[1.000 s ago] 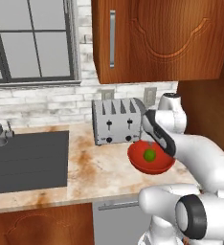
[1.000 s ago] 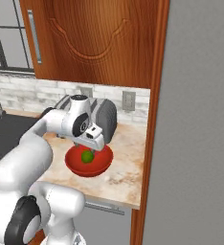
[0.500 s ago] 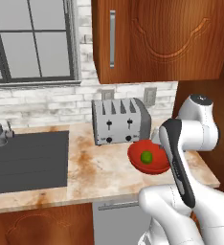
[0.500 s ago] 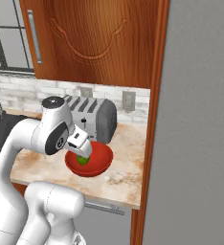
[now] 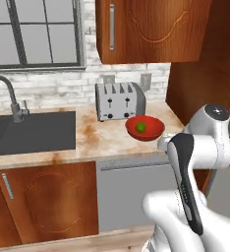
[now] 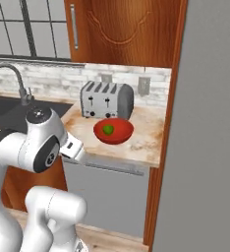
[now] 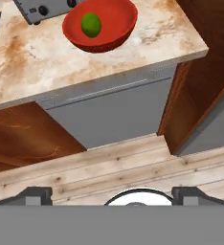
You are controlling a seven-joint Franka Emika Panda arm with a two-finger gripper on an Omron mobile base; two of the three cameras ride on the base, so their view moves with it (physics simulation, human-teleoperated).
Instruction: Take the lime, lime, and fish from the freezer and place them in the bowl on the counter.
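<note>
a: where is the lime (image 7: 91,24) seen?
b: in the red bowl (image 7: 115,30) on the tabletop (image 7: 32,52), beside the toaster (image 5: 120,101).
a: tool (image 7: 112,195)?
b: spread open, nothing held, above the wooden floor (image 7: 133,167).

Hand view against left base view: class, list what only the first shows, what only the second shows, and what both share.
Only the hand view shows the open gripper, its two finger tips wide apart at the bottom edge.

Only the left base view shows the tap, the window and the upper cabinet.

Both show the red bowl with one lime in it, the toaster beside it, the sink, the marbled counter, and the wooden floor below.
</note>
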